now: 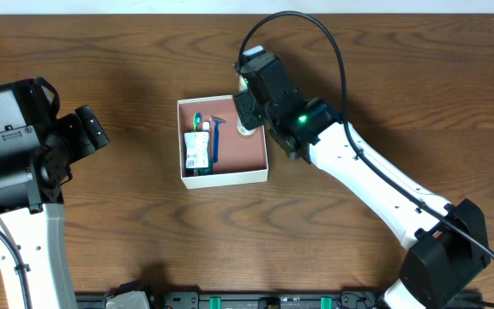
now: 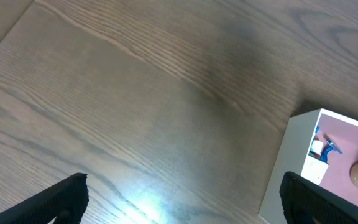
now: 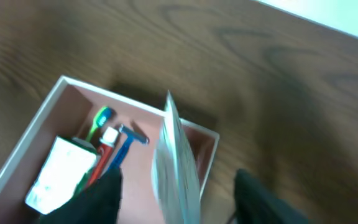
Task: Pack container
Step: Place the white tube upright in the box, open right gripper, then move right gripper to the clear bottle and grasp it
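Observation:
The container (image 1: 226,178) is a shallow square box with white walls and a pink-brown inside, at the table's middle. In it lie a green-white packet (image 1: 197,150), a blue razor (image 1: 216,137) and a green toothbrush (image 1: 197,119). My right gripper (image 1: 249,116) hangs over the container's far right corner. In the right wrist view its fingers (image 3: 179,190) stand apart, with a blurred pale tube (image 3: 176,162) upright between them and a gap on each side. The container's rim (image 3: 36,130) shows below. My left gripper (image 2: 182,199) is open and empty over bare wood, left of the container wall (image 2: 284,168).
The table is dark brown wood. The right arm (image 1: 376,184) reaches diagonally from the front right corner. The left arm (image 1: 24,163) stands at the left side. A pale wall strip (image 3: 347,15) shows at the table's far edge.

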Available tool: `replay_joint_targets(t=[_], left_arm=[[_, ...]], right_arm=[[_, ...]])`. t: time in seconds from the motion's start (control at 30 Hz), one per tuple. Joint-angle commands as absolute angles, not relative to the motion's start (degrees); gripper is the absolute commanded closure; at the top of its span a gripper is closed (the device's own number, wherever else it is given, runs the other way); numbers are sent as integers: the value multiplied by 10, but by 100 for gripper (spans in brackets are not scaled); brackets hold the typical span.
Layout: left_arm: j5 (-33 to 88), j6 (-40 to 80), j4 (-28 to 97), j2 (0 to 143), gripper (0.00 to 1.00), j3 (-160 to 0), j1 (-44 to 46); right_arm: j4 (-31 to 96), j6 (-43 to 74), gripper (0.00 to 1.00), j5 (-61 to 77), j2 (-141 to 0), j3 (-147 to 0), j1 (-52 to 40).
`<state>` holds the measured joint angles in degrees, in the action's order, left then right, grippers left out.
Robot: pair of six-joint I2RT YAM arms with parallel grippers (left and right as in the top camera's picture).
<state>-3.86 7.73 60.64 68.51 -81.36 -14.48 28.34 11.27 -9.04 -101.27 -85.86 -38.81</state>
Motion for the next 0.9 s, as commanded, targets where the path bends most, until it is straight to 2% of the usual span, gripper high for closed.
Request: replay_joint_targets(t=[0.0, 0.33, 0.6, 0.73, 0.87], left_arm=[[-46, 83, 607, 685, 2, -819, -148], [-46, 83, 607, 685, 2, -819, -148], [-46, 83, 607, 685, 2, -819, -148], [-46, 83, 607, 685, 2, -819, -148], [-46, 83, 607, 685, 2, -819, -148]], right_arm=[[272, 110, 41, -96, -1004, -879, -384], [336, 87, 41, -142, -949, -970, -368], [452, 110, 42, -138, -930, -974, -287], [522, 128, 44, -58, -956, -974, -236], [552, 128, 46, 9, -996, -973, -224]])
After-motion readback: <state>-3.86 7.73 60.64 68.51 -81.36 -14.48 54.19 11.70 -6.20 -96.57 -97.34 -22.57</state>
